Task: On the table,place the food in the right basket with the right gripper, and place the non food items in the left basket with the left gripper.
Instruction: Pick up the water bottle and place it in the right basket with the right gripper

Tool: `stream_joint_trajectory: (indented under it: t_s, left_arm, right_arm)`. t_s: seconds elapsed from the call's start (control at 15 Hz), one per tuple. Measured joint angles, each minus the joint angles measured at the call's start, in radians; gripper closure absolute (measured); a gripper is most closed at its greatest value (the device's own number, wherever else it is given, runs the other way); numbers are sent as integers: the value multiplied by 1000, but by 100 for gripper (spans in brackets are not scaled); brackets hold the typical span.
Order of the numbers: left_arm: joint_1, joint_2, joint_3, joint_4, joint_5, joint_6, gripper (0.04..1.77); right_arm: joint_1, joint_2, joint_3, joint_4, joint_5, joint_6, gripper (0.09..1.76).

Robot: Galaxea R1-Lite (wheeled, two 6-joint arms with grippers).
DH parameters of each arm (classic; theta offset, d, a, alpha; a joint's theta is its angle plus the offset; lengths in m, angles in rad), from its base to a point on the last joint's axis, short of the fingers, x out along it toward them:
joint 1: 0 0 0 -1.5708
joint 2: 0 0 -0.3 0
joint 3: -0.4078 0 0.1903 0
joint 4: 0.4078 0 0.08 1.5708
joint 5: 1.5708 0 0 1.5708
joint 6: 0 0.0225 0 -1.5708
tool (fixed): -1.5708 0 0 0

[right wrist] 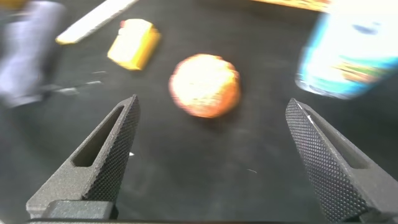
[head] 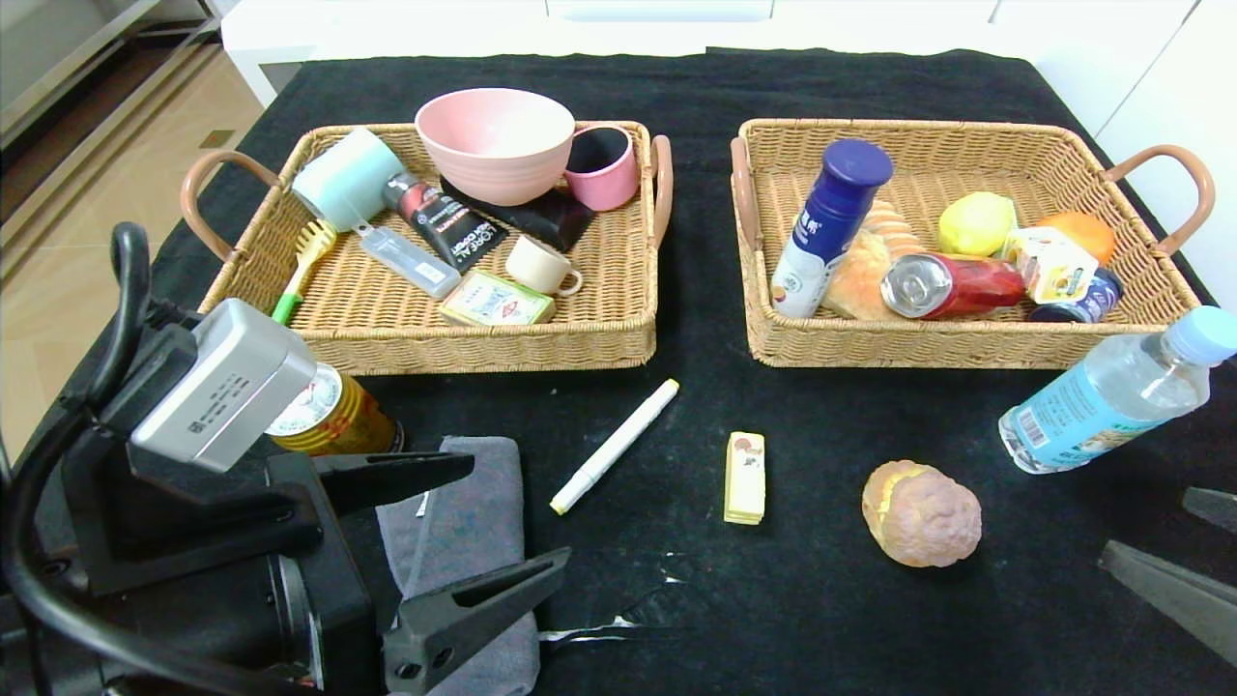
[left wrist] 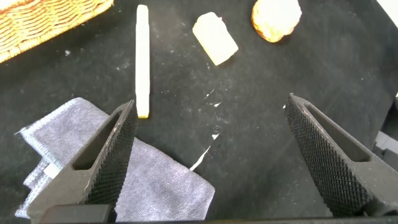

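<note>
On the black table (head: 831,619), my left gripper (head: 522,509) hangs open over the folded grey towel (head: 464,522), with one towel corner (left wrist: 149,180) beside a finger. The white marker (head: 614,447) lies just beyond it, and the gold-red can (head: 329,416) stands behind the left arm. The yellow pack (head: 745,478), brown bun (head: 921,512) and water bottle (head: 1111,391) lie toward the right. My right gripper (head: 1145,522) is open and empty at the lower right, short of the bun (right wrist: 205,85). The left basket (head: 483,338) and right basket (head: 966,348) stand behind.
The left basket holds a pink bowl (head: 495,145), cups and tubes. In the right basket lie a blue bottle (head: 826,227), a red can (head: 952,287), bread and fruit. A small white tear (head: 599,628) marks the cloth near the front.
</note>
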Motion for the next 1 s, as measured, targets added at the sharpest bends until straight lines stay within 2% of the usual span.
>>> stream_joint_trajectory:
  t_s: [0.27,0.47,0.73,1.0]
  left_arm:
    - [-1,-1,3,0,6,1,9]
    - [-2,-6,5,0,6,0,9]
    - [-5,-15,12,1,7,0,9]
    - [-5,-29,20,1,8,1,9]
  right_arm:
    - [0,4,-2,-6,-201,0,14]
    - [-4,43,11,-120,-278,0,14]
    - [-17,127,65,-291,-304,-6,14]
    - [-81,182,57,-311,-304,-34,14]
